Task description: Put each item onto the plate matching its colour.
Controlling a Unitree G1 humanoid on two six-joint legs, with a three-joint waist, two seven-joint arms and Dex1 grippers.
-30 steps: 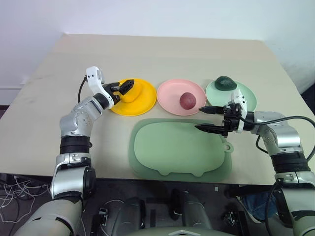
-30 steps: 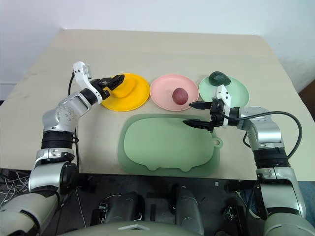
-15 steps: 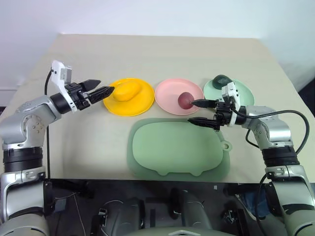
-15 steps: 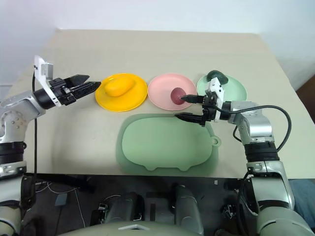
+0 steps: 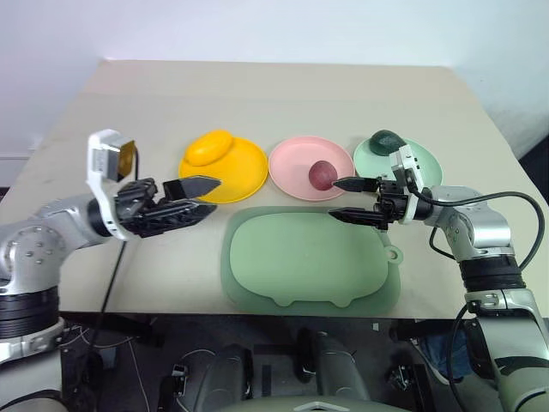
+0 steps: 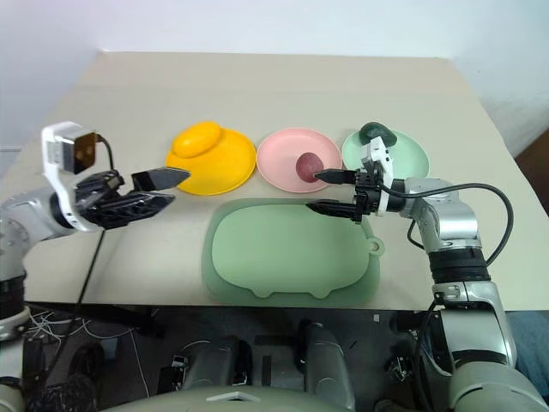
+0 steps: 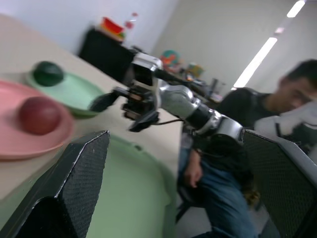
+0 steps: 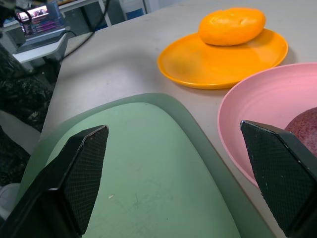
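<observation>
All three sorted: mango (image 5: pixel 209 148) at 10 o'clock on yellow plate (image 5: pixel 244 176), red fruit (image 5: pixel 322 174) on pink plate (image 5: pixel 292 163), avocado (image 5: pixel 388 142) on mint plate (image 5: pixel 426 167). Left gripper (image 5: pixel 196 199) and right gripper (image 5: pixel 341 199) both spread, empty. I'd just park both clear of the plates.

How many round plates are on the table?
3, in a row behind the big green tray: yellow plate on the robot's left, pink plate in the middle, mint green plate on the right.
</observation>
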